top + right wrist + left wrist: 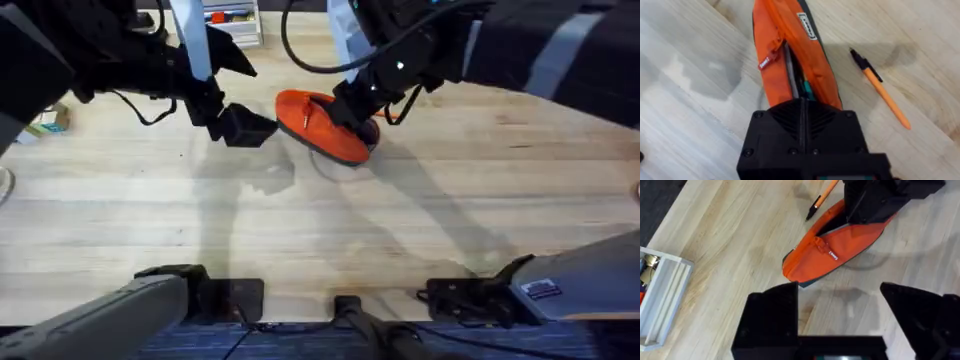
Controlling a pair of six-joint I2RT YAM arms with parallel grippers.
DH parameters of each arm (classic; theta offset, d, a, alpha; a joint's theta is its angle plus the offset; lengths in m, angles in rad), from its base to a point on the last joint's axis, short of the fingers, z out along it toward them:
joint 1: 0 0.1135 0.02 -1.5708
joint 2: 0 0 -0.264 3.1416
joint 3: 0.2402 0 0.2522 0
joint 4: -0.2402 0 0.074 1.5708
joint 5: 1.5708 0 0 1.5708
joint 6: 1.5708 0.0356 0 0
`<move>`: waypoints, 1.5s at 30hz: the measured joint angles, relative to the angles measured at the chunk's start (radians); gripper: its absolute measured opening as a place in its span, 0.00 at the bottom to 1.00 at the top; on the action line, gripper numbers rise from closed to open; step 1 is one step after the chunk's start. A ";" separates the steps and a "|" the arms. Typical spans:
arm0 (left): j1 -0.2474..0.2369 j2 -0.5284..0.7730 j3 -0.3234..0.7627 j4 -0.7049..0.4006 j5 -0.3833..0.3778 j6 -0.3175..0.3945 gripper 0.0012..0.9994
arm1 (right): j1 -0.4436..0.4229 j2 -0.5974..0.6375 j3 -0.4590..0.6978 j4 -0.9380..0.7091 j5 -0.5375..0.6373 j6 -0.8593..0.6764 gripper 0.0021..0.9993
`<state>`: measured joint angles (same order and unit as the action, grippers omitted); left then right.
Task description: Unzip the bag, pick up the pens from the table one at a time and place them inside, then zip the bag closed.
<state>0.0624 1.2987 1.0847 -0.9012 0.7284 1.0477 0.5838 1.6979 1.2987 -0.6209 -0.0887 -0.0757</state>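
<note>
Orange bag point(790, 60) lies unzipped, an orange pen point(882, 90) beside it.

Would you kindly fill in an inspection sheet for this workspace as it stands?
Surface: wooden table, bare in front.
Job's things: orange bag lying partly unzipped; one orange pen on the table beside it.
Clutter: clear organiser tray at the left.
Grippers: left gripper open, apart from the bag; right gripper at the bag's open end, fingers shut.
Cables: black cables on the arms.
Surroundings: dark floor beyond the table edge.
</note>
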 joint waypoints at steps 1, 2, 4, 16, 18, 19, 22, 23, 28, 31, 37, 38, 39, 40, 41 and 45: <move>0.000 0.000 0.000 0.000 0.000 0.000 0.99 | 0.000 0.007 0.000 0.001 0.000 0.000 0.03; 0.000 0.000 0.000 0.000 0.000 0.000 0.99 | 0.000 0.017 0.000 0.005 0.000 0.000 0.03; 0.000 0.000 0.000 0.000 0.000 0.000 0.99 | 0.000 0.034 0.000 0.011 0.002 0.000 0.03; 0.000 0.000 0.000 0.000 0.000 0.000 0.99 | 0.000 0.063 0.000 0.016 0.007 -0.003 0.36; 0.000 0.000 0.000 0.000 0.000 0.000 0.99 | 0.000 0.063 0.000 0.013 0.011 -0.004 0.64; 0.000 0.000 0.000 0.000 0.000 0.000 0.99 | 0.000 0.063 0.000 0.013 0.013 -0.004 0.80; 0.000 0.000 0.000 0.000 0.000 0.000 0.99 | 0.000 0.063 0.000 0.014 0.013 -0.008 0.99; 0.000 0.000 0.000 0.000 0.000 0.000 0.99 | 0.002 0.063 0.000 0.014 0.013 -0.008 1.00; 0.000 0.000 0.000 0.002 0.000 0.000 0.99 | 0.002 0.063 0.000 0.014 0.013 -0.008 1.00; 0.000 0.000 0.000 0.008 0.000 0.000 0.99 | 0.002 0.063 0.000 0.014 0.013 -0.008 1.00; 0.000 0.000 0.000 0.008 0.000 0.000 0.99 | 0.002 0.063 0.050 -0.052 0.010 -0.007 1.00; 0.000 0.000 0.000 0.008 0.000 0.000 0.99 | 0.002 0.063 0.068 -0.071 0.011 -0.007 1.00; 0.000 0.000 0.000 0.008 0.000 0.000 0.99 | 0.002 0.063 0.090 -0.089 0.010 -0.007 1.00; 0.000 0.000 0.000 0.008 0.000 0.000 0.99 | 0.002 0.063 0.110 -0.105 0.011 -0.007 1.00; 0.000 0.000 0.000 0.008 0.000 0.000 0.99 | 0.002 0.063 0.131 -0.123 0.010 -0.007 1.00; 0.000 0.000 0.000 0.008 0.000 0.000 0.99 | -0.006 0.059 0.223 -0.197 0.011 -0.008 1.00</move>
<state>0.0624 1.2984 1.0847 -0.8932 0.7284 1.0477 0.5781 1.7569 1.5215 -0.8177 -0.0780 -0.0841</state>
